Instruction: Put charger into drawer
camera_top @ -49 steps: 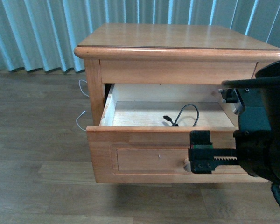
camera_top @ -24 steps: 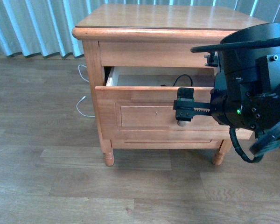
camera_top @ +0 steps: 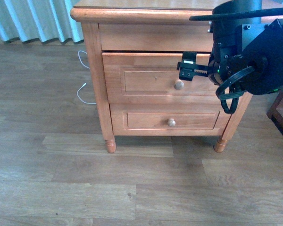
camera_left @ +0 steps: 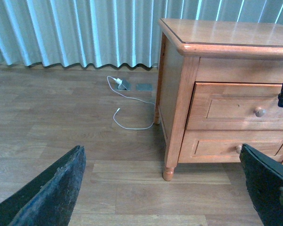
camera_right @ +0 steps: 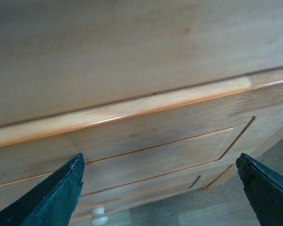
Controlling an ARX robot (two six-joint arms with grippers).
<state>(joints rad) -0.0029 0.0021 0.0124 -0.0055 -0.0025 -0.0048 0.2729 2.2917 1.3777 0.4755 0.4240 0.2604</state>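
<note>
The drawer [camera_top: 160, 77] is almost shut. The right end effector [camera_top: 188, 68] sits at its top edge, above the knob [camera_top: 178, 85], jaws wide. The left end effector [camera_left: 165, 188] is also wide, holding nothing.

- The right arm reaches forward at chest height, its black wrist bulky, its pincer [camera_top: 187, 67] spread wide.
- The left pincer [camera_left: 162, 186] hangs apart, fingers [camera_left: 52, 190] splayed wide, empty.

The taller honey-coloured wooden drawer [camera_top: 155, 77] is nearly closed, hiding its inside. The black right end effector [camera_top: 187, 67] covers its right end. The nightstand's top [camera_top: 141, 4] is cut off.
</note>
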